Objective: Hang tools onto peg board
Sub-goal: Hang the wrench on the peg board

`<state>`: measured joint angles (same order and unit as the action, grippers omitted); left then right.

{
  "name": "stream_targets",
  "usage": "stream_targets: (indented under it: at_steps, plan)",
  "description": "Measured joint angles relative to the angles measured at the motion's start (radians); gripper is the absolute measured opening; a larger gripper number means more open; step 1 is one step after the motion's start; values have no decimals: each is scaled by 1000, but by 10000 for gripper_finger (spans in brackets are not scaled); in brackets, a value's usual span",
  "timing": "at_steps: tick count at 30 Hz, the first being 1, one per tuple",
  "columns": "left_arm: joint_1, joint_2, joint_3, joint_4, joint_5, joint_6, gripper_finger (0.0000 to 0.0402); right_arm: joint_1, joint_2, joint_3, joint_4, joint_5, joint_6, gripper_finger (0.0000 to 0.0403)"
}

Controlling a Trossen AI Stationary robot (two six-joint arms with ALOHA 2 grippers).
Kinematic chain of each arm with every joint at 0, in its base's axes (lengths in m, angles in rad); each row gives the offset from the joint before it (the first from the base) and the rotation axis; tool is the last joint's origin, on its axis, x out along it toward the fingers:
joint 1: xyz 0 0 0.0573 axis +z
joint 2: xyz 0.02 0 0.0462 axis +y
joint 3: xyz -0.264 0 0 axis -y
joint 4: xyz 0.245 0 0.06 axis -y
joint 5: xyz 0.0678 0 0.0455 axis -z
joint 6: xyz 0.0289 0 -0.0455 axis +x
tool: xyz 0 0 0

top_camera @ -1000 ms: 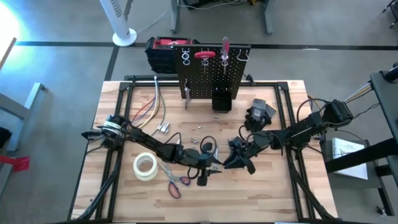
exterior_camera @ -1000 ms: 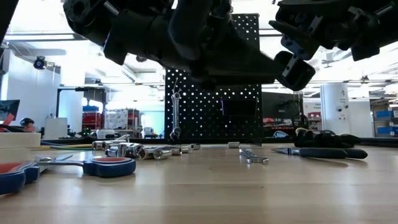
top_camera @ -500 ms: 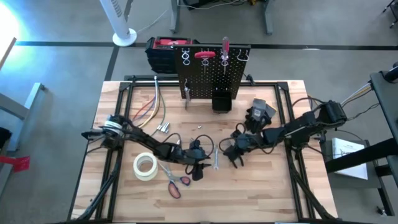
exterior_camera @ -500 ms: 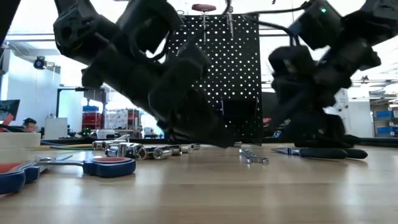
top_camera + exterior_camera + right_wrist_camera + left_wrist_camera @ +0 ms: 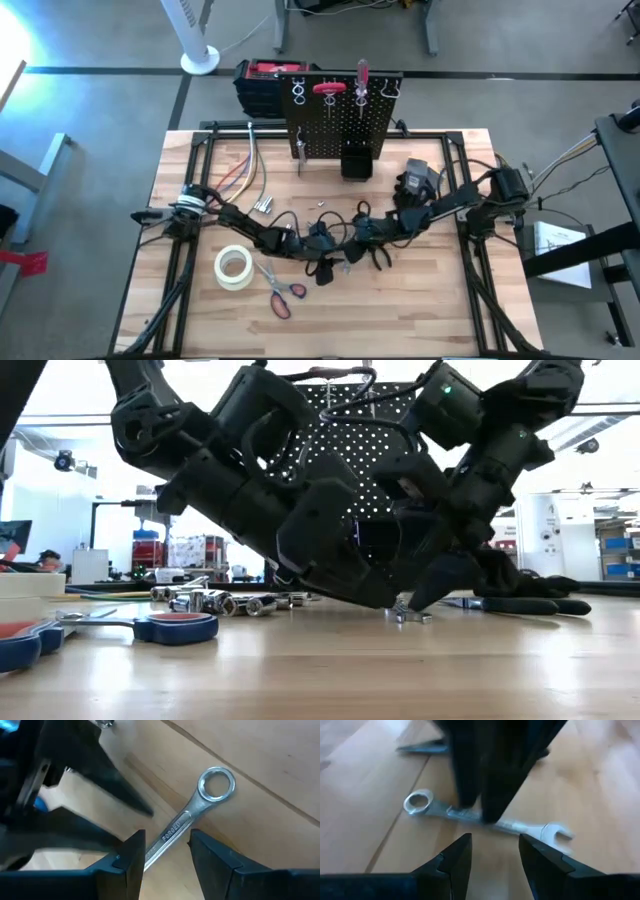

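- Right gripper (image 5: 166, 851): fingers apart, straddling the shaft of the silver wrench (image 5: 192, 822), which lies flat on the worktop (image 5: 280, 765).
- Left gripper (image 5: 495, 851): fingers apart, low just beside the same wrench, facing the right fingers.
- Peg board (image 5: 338, 120) stands well beyond both.

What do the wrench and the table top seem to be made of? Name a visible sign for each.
Wrench: probably polished steel; it is silvery and shiny, with FORGED stamped along its shank.
Table top: appears to be pale wood with a smooth finish; grain lines and seams between planks show.
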<state>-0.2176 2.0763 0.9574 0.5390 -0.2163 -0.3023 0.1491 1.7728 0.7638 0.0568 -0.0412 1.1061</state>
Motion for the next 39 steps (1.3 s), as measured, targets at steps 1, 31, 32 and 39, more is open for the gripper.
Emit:
stream_targets:
  at_steps: [1, 31, 32, 39]
  plan:
    - [0, 7, 6, 0, -2, 2, 154, -2, 7, 10, -6, -3, 0, 147]
    - [3, 119, 70, 13, -52, -78, 154, -18, 14, 23, -76, -184, -424, 105]
    - [3, 119, 69, 13, -54, -89, 154, -17, 14, 22, -81, -194, -450, 101]
    - [2, 122, 64, 22, -100, -113, 154, -16, 14, 15, -56, -205, -460, 68]
